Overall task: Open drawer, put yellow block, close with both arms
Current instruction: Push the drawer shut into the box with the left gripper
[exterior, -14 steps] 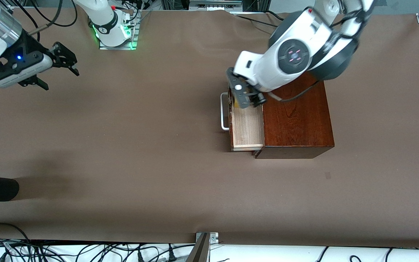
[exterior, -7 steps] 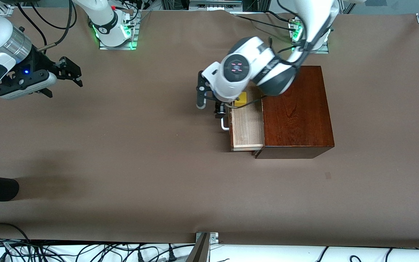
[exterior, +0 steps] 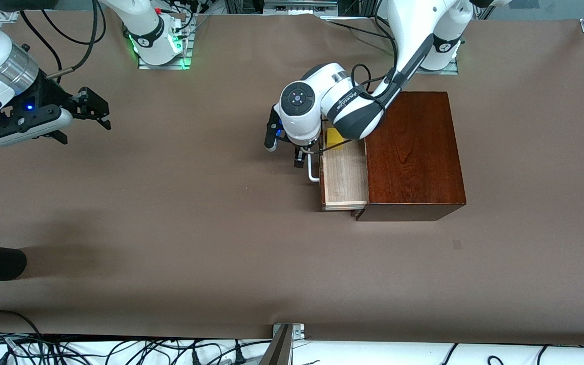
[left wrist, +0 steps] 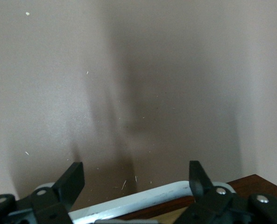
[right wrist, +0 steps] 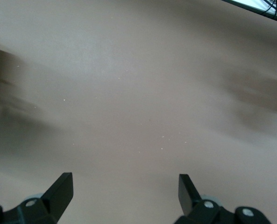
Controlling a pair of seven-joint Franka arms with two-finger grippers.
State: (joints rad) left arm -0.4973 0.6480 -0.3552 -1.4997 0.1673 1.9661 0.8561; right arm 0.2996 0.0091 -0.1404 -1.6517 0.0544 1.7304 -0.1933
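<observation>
Front view: a second ago my left pincer [exterior: 304, 154] was high above the drawer [exterior: 345, 177], covering the yellow block [exterior: 333, 138]. Now it has swung out and hangs over the white bar handle [exterior: 313, 172], at nine o'clock from the tray. The block lies bare on the pale wood at the tray's twelve o'clock end, farthest from the camera, partly under my forearm. So I judge the placing done (only the closing is left). The drawer stands pulled out of the dark wooden box [exterior: 413, 152]. My right pincer [exterior: 94, 106] waits over bare table [exterior: 195, 213], well apart, toward the right arm's end.

Left wrist view: my left pincer [left wrist: 133, 179] is released, fingers [left wrist: 70, 179] spread wide, with the handle [left wrist: 143, 200] showing between them. I cannot tell whether they touch it.

Right wrist view: my right pincer [right wrist: 124, 186] is spread too, holding nothing.
</observation>
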